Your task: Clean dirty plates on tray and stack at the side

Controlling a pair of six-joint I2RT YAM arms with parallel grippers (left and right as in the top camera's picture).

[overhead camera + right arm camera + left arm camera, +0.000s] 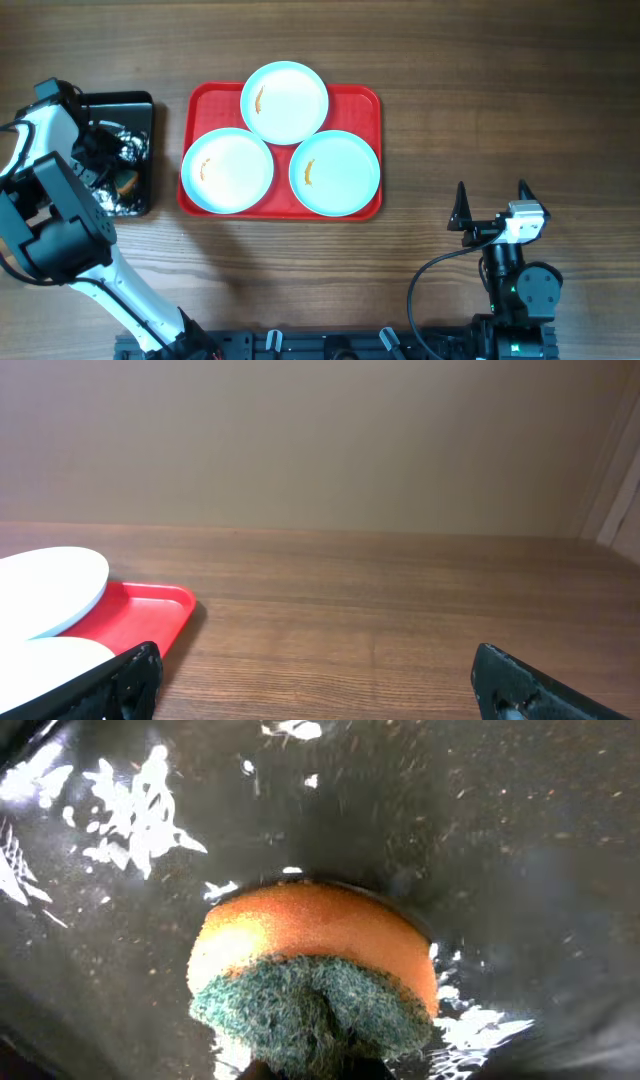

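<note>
The red tray [355, 100] is lying in the middle of the table [480, 80], and the three dirty plates are sitting on it: the far plate [285, 102], the left plate [227, 170] and the right plate [335, 172]. Each one is carrying a small orange smear. The far plate is overlapping the rims of the other two, and the left plate is reaching a little over the left edge of the tray. In the right wrist view only parts of two plates are showing at the left border, and the rest is cut off.

The black tray [135, 105] is lying just left of the red tray, but the left arm [60, 215] is covering most of it from above. The left gripper [310, 1072] is almost out of its own camera view; only a dark shape is showing at the bottom edge. It is closed, and it seems to be pinching the sponge [310, 945], because the green layer is creasing there. The sponge is resting on the wet, shining floor of the black tray.

The right gripper [492, 195] is waiting near the right side, well apart from the trays, with its fingers [125, 680] standing wide and holding nothing.
</note>
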